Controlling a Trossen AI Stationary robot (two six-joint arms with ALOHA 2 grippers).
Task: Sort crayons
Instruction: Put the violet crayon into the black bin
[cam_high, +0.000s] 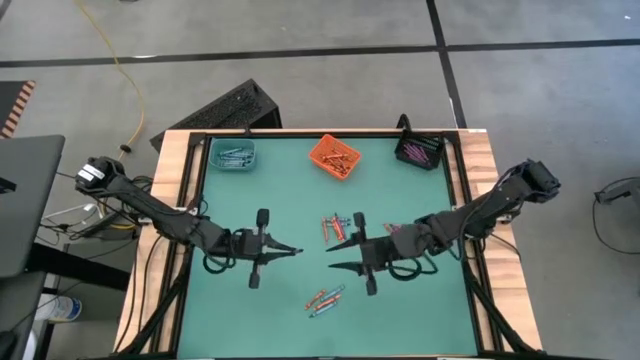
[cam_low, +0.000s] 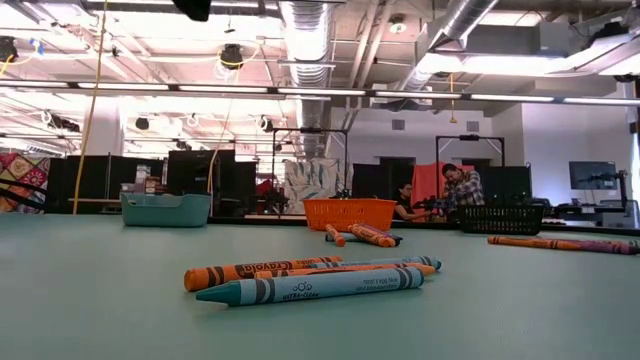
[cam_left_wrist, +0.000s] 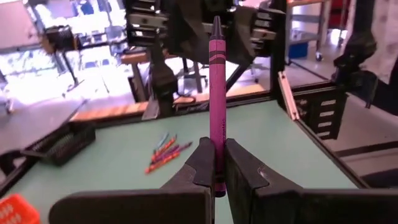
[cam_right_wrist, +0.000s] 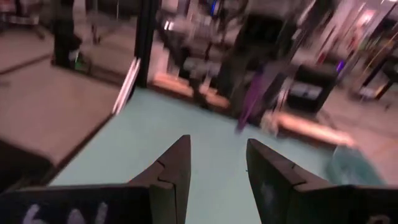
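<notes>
My left gripper (cam_high: 292, 250) hovers over the middle of the green table, pointing level toward the right edge and shut on a purple crayon (cam_left_wrist: 216, 99). My right gripper (cam_high: 335, 256) faces it a short way off, open with nothing between its fingers (cam_right_wrist: 217, 149); the purple crayon (cam_right_wrist: 254, 93) shows ahead of it. Loose crayons lie flat on the table in a cluster (cam_high: 335, 226) just beyond the grippers and a second cluster (cam_high: 325, 298) nearer the front edge, which in the low view shows an orange crayon (cam_low: 262, 270) and a teal one (cam_low: 312, 288). My left gripper pinches the purple crayon near its blunt end (cam_left_wrist: 217, 168) between the two fingers. The fingers come level from the table's left. The rest of the crayon sticks out past the fingertips with its pointed end (cam_left_wrist: 216, 23) free, lifted clear of the table.
Three small bins stand along the far edge: teal (cam_high: 232, 155) at the left, orange (cam_high: 334, 157) in the middle, black (cam_high: 420, 152) at the right, each with crayons inside. More crayons (cam_low: 560, 243) lie toward the right. People (cam_low: 450, 195) are far off in the room.
</notes>
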